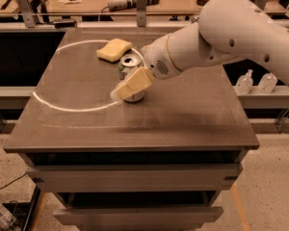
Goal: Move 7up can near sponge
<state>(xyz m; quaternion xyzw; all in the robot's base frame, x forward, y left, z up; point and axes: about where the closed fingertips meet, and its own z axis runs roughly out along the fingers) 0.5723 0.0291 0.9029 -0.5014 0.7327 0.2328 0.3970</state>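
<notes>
A short, silvery-white soda can [130,61] with green markings and a silver top stands upright just beside a pale yellow, soft rectangular sponge [114,49] lying flat. The gripper [130,84] is at the can's near side.

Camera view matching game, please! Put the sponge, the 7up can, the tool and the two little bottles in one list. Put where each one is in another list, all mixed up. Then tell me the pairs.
Things:
1. sponge
2. 7up can
3. tool
4. two bottles

Places:
A. low over the table, right in front of the can
B. off the table, at the right side of the picture
C. standing upright, partly hidden behind the tool
D. lying farthest back on the table

Pairs: 1-D, 2-C, 3-A, 4-B
</notes>
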